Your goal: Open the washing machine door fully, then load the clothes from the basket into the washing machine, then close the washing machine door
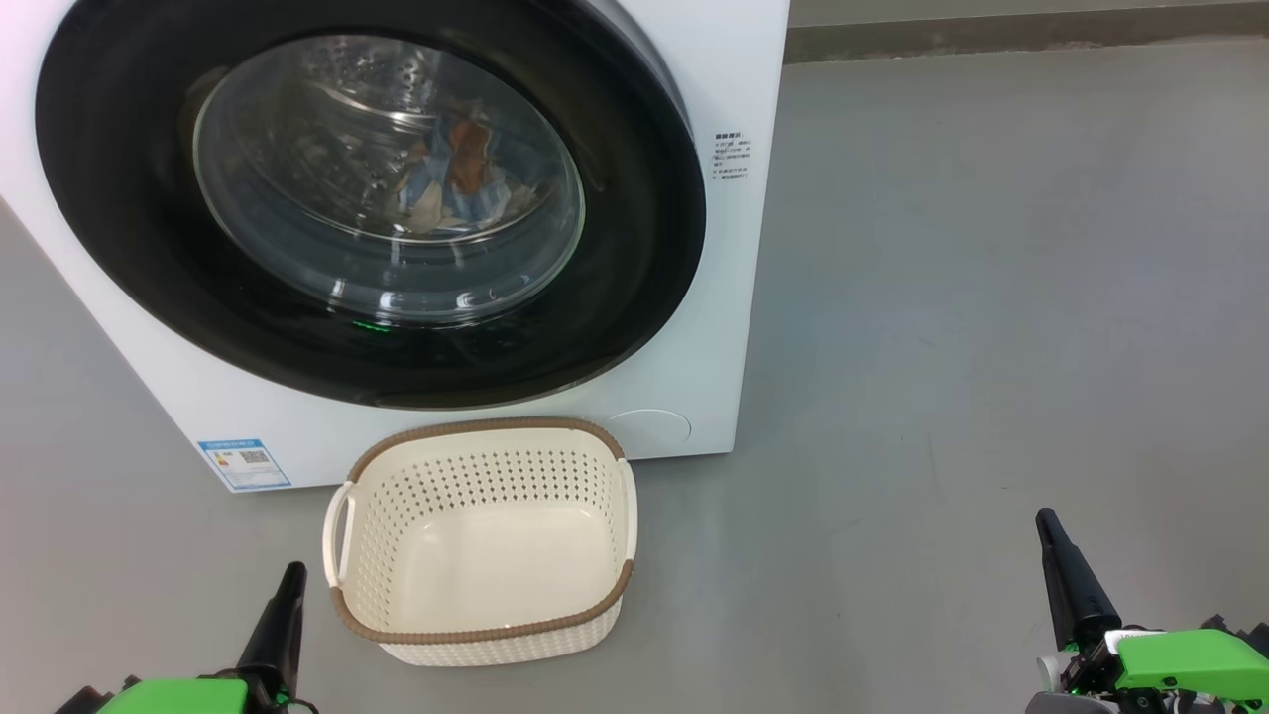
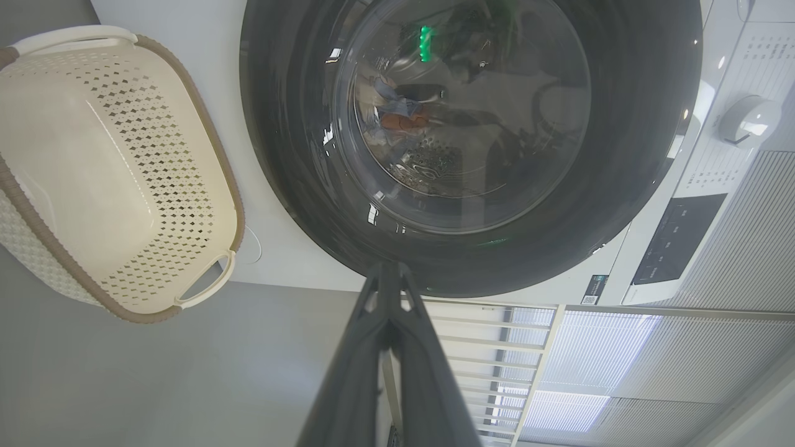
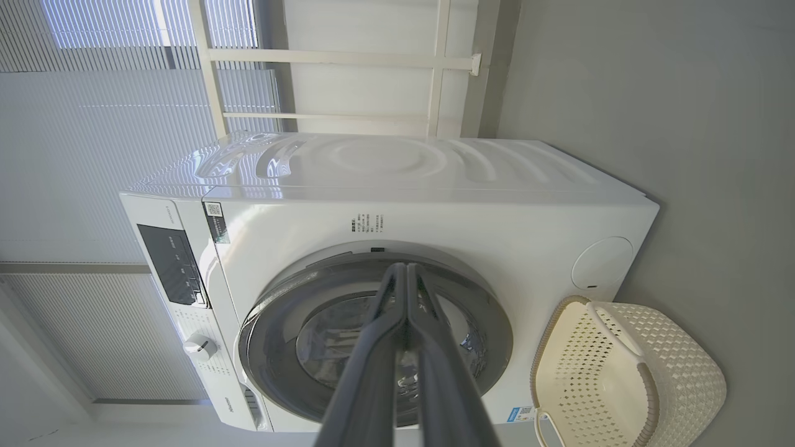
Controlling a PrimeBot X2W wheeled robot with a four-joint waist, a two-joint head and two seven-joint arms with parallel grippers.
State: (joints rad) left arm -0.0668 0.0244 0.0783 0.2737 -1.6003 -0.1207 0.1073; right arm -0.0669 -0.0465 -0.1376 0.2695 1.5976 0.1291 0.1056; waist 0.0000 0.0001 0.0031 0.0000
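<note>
The clothes (image 1: pixel 458 178) lie in the drum (image 1: pixel 337 109) behind the shut washing machine door (image 1: pixel 297 248), and the basket (image 1: pixel 476 428) sits empty on the floor (image 1: pixel 991 297) before it, so the left end effector (image 1: pixel 291 580) and right end effector (image 1: pixel 1049 535) hover closed on nothing, the job seemingly finished.

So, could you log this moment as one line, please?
door shut | clothes inside | basket empty | left gripper shut | right gripper shut

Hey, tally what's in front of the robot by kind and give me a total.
Big white front-loading washing machine: 1
Cream perforated plastic basket with brown rim: 1
Bundle of light blue and orange clothes behind the door glass: 1
Dark two-fingered grippers, left gripper and right gripper: 2
Total: 5
</note>
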